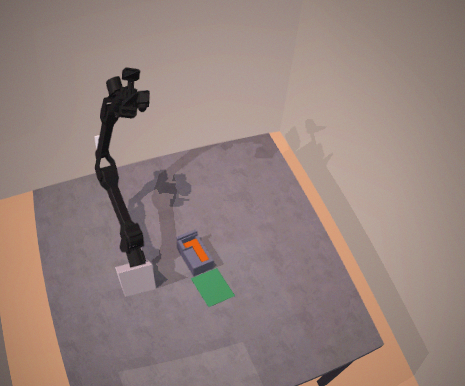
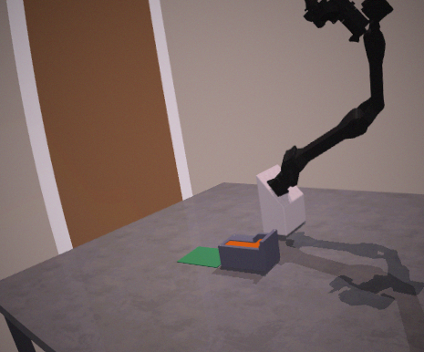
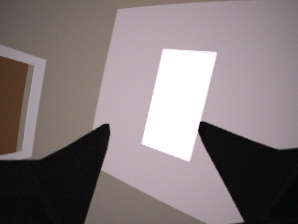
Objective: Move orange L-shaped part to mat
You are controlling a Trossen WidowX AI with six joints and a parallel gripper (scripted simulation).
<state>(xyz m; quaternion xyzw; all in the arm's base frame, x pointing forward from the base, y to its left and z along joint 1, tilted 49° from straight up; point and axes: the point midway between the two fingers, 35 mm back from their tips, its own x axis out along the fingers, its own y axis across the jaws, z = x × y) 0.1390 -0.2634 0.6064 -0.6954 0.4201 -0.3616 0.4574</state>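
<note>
- The gripper (image 3: 152,134) is raised high on the extended arm (image 1: 111,185), well above everything on the table (image 1: 275,280); its jaws stand wide apart with nothing between them.
- In the wrist view the two dark fingertips frame only a pale panel with a bright white rectangle (image 3: 179,102) — the tray and part do not show there.
- The orange L-shaped part (image 1: 199,248) lies far below the gripper, in the grey tray (image 1: 191,260) just beside the arm's white base block (image 1: 136,279).
- The part is bright orange and flat-topped: a long straight bar with a short foot turning off at one end, forming the L. From the top view the foot lies at the tray's far end, away from the green mat.
- It sits down in the pocket, its top face about level with the pocket's edge; in the exterior view only a thin orange strip (image 2: 243,243) shows above the tray's near wall (image 2: 246,260), and whether either end is tipped cannot be told.
- The green mat (image 1: 213,287) lies flat on the table, touching the tray's near end — also well below the gripper.
</note>
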